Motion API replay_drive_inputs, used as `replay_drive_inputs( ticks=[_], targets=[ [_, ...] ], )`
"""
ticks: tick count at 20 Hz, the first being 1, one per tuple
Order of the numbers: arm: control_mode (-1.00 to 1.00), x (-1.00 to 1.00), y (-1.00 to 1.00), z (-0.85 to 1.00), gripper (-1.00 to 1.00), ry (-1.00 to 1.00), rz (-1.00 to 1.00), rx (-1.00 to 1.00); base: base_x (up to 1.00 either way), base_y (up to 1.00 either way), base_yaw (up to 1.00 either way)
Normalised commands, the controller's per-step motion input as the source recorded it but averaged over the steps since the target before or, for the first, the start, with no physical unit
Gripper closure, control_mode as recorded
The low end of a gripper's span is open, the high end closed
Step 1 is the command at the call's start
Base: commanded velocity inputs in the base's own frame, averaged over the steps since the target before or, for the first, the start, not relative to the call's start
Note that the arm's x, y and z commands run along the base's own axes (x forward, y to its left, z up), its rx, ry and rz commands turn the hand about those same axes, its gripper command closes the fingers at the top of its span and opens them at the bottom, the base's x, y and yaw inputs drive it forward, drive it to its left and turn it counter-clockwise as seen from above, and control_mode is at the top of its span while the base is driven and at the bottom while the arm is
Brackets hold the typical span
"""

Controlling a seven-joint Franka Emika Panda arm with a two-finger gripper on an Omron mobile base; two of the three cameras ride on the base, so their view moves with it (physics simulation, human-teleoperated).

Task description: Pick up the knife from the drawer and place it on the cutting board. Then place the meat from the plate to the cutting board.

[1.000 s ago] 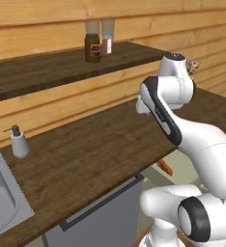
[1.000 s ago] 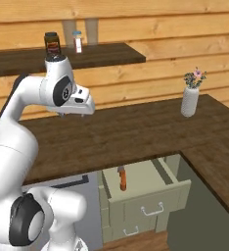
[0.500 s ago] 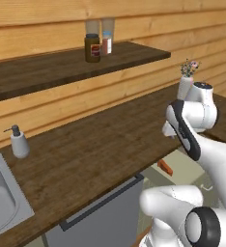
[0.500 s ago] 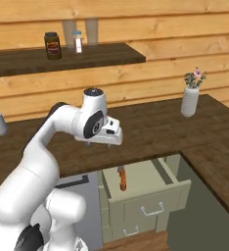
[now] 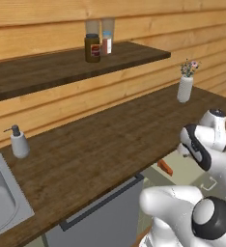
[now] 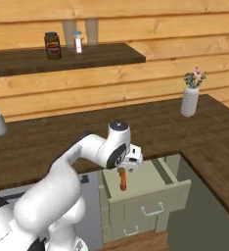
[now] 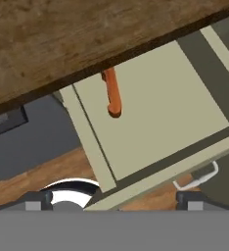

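The drawer (image 6: 146, 193) stands pulled out below the wooden worktop (image 6: 87, 132), its pale green floor exposed. The knife (image 7: 112, 91) — orange handle visible, blade end hidden under the worktop edge — lies near the drawer's back left. The tool (image 6: 132, 164) hovers above the drawer, jaws spread wide and holding nothing.

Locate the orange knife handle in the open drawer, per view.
Left base view: the orange-handled knife lies right of centre, beside the arm.
Right base view: centre, below the gripper.
Hand view: upper centre, under the counter edge.
Shared landmark: the open pale sage-green drawer under the dark wooden counter.
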Motion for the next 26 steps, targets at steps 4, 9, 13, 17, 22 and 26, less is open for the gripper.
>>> replay_drive_inputs(
  ticks=[4,9,13,17,22,26],
  targets=[
    [-1.0,0.5,-0.41,-0.97,-1.0,0.23,0.0,0.0,0.0,0.0,0.0],
    [-1.0,0.37,-0.31,-0.7,-1.0,0.18,0.0,0.03,0.0,0.0,0.0],
    [-1.0,0.2,-0.25,-0.56,-1.0,0.06,0.0,0.07,0.0,0.0,0.0],
    [-1.0,0.15,-0.09,-0.37,-1.0,0.0,0.0,0.12,0.0,0.0,0.0],
    [-1.0,0.16,0.0,-0.21,-1.0,0.03,0.0,0.03,0.0,0.0,0.0],
    [-1.0,0.27,0.0,-0.2,-1.0,0.09,0.0,0.0,0.0,0.0,0.0]
  ],
)
